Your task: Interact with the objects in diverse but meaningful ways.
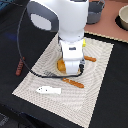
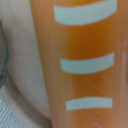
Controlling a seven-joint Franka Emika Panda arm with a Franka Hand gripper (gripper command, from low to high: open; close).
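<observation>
The golden bread loaf (image 1: pixel 61 65) lies in the middle of the striped cloth mat (image 1: pixel 102 60). It fills the wrist view (image 2: pixel 80 60) as an orange surface with white stripes, very close to the camera. My gripper (image 1: pixel 70 69) is lowered right onto the loaf, and its fingers are hidden by the hand, so I cannot tell how the jaws stand. The white fish (image 1: pixel 48 90) lies on the mat nearer the front. An orange-handled utensil (image 1: pixel 75 82) lies beside the gripper and another (image 1: pixel 90 58) in front of it. The red-brown sausage (image 1: pixel 20 65) lies off the mat on the exterior view's left. The butter block is partly visible behind the gripper.
The grey saucepan (image 1: pixel 95 11) stands at the back on a pinkish surface. A pale bowl (image 1: pixel 123 20) sits on a pinkish surface at the back on the exterior view's right. A black cable (image 1: pixel 22 45) loops from the arm over the mat's left side.
</observation>
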